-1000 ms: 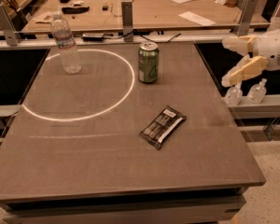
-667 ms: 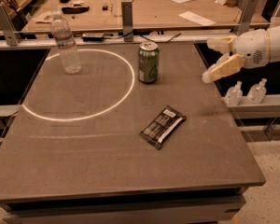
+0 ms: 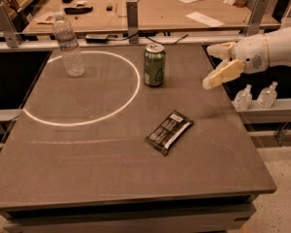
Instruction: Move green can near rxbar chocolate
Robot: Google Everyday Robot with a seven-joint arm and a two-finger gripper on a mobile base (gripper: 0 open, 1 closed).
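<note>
The grey table (image 3: 87, 178) fills most of the frame, from lower left to centre right. A wooden workbench (image 3: 160, 13) runs along the top edge behind it, carrying sheets of paper and small items. A white ring of light (image 3: 137, 84) lies on the table surface in the upper-left area.

The white arm (image 3: 276, 45) enters from the right edge, at upper right. Its gripper (image 3: 211, 64) hovers above the table's right edge, pointing left. The pincer is released: the two tan fingers (image 3: 225, 74) are spread apart and hold nothing. It is to the right of the can and clear of it.

A clear water bottle (image 3: 69, 47) stands upright at upper left, inside the ring near its far arc.

The green can (image 3: 154, 64) stands upright at upper centre, just outside the ring's right side.

The rxbar chocolate (image 3: 169, 131) lies flat at centre frame, set diagonally, below and slightly right of the can and apart from it.

Two small clear bottles (image 3: 243, 98) stand on a ledge beyond the table's right edge, below the gripper.
</note>
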